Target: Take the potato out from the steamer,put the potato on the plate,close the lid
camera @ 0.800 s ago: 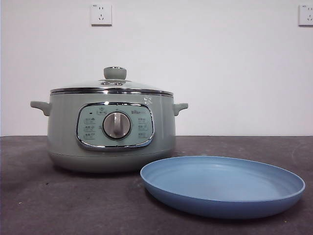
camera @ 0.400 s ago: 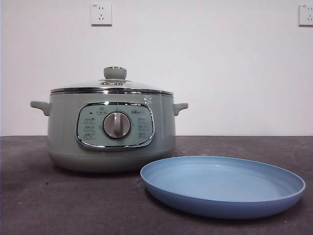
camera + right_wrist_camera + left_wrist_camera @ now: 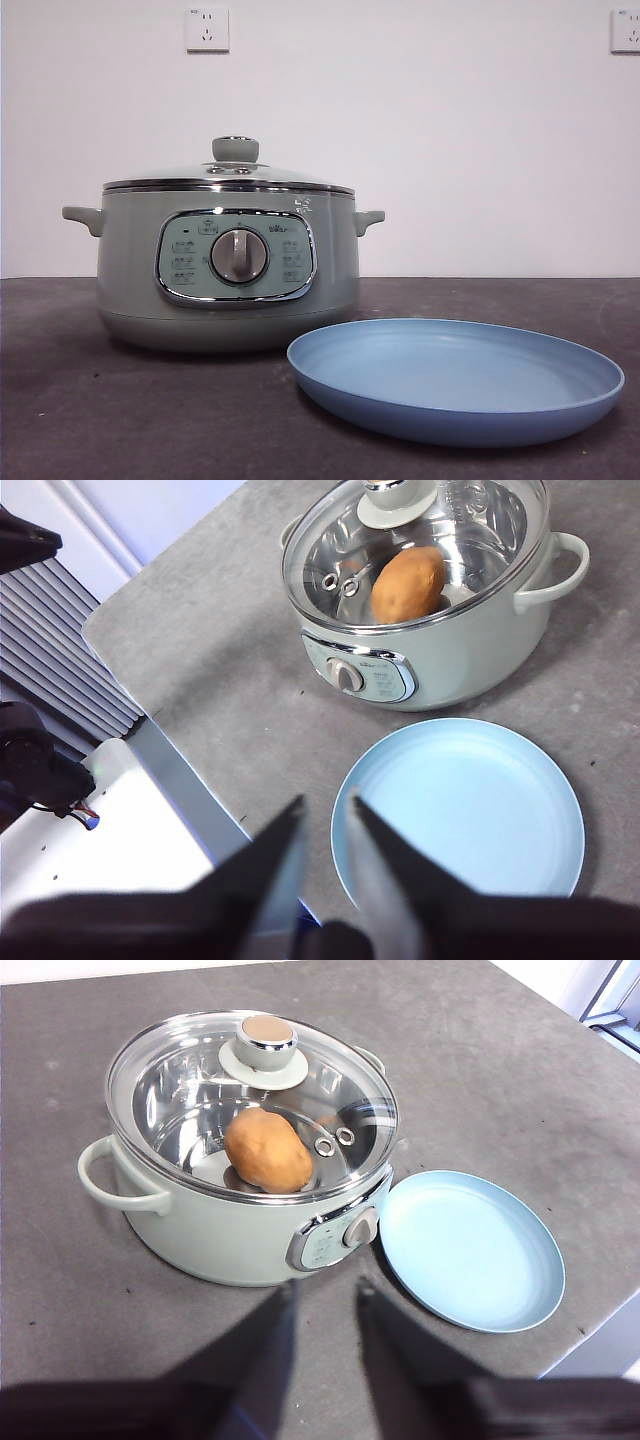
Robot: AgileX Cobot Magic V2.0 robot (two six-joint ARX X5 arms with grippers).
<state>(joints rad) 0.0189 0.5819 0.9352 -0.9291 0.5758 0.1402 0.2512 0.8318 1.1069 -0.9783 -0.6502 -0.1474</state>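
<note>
Both arms just hang above the table, well off everything. The left gripper [image 3: 322, 1295] and the right gripper [image 3: 325, 810] each have jaws slightly apart, holding nothing. The panel print on the steamer [image 3: 228, 265] is too small to read. The potato [image 3: 267, 1150] lies on its side inside, under the shut lid [image 3: 250, 1090], next to the plate [image 3: 455, 380].

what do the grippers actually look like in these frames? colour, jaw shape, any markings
Both look alike. The left gripper has two matte black jaws that taper to narrow tips, plain, with no markings or cables visible. The right gripper shows the same black tapered jaws rising from a dark body at the frame edge. Neither appears in the front view, so the arms themselves can't be described.
</note>
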